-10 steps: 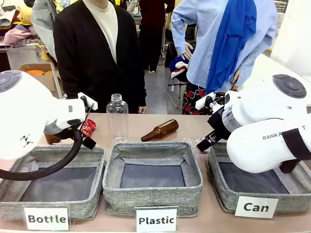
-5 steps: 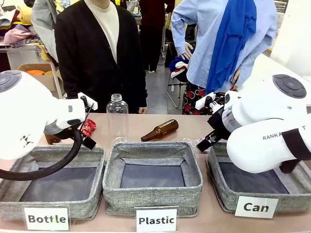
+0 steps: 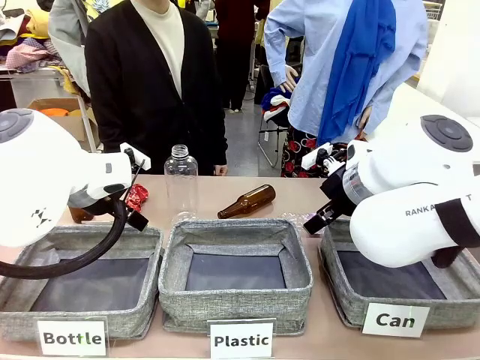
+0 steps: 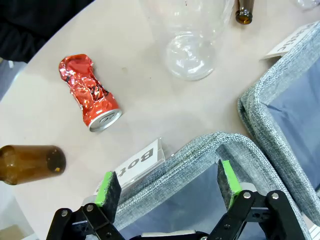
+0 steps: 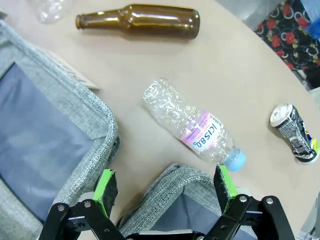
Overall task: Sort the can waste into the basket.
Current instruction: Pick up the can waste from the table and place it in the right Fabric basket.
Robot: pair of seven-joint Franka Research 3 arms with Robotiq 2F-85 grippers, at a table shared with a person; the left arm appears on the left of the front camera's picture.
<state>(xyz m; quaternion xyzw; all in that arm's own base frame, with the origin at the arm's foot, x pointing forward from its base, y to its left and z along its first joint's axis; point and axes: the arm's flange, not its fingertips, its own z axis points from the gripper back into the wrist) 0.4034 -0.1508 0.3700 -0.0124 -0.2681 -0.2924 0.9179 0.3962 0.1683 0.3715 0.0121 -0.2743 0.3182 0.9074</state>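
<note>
**Both cans lie on the table; both grippers hang open over basket rims**

The Plastic basket [image 3: 187,307] sits in the middle of the row on the table [image 3: 300,193]. The Can basket [image 3: 450,311] stands just beside it on the robot's right. The Bottle basket [image 3: 127,322] stands just beside it on the robot's left.

The red can [image 4: 89,95] lies crushed on its side on the table, off the Plastic basket's far left corner and beyond the Bottle basket's far rim. The dark can [image 5: 295,132] lies on the table to the other side of the Plastic basket, past the Can basket's far rim. Both cans are outside the Can basket.

The left gripper [image 4: 166,182] hangs over the Bottle basket's far rim, left of the Plastic basket, with its green pads spread wide. The right gripper [image 5: 165,183] hangs over the Can basket's far rim, at the corner nearest the Plastic basket, with its fingers likewise wide apart.

An upright clear bottle [image 3: 181,184] stands just beyond the Plastic basket's far left corner. A brown bottle [image 3: 247,201] lies on its side just beyond the Plastic basket's far rim. A crushed clear bottle [image 5: 190,127] with a blue cap lies between that brown bottle and the dark can. A second brown bottle [image 4: 30,162] lies farther from the Plastic basket than the red can. A person in a black jacket [image 3: 150,82] stands across the table from the Plastic basket.
</note>
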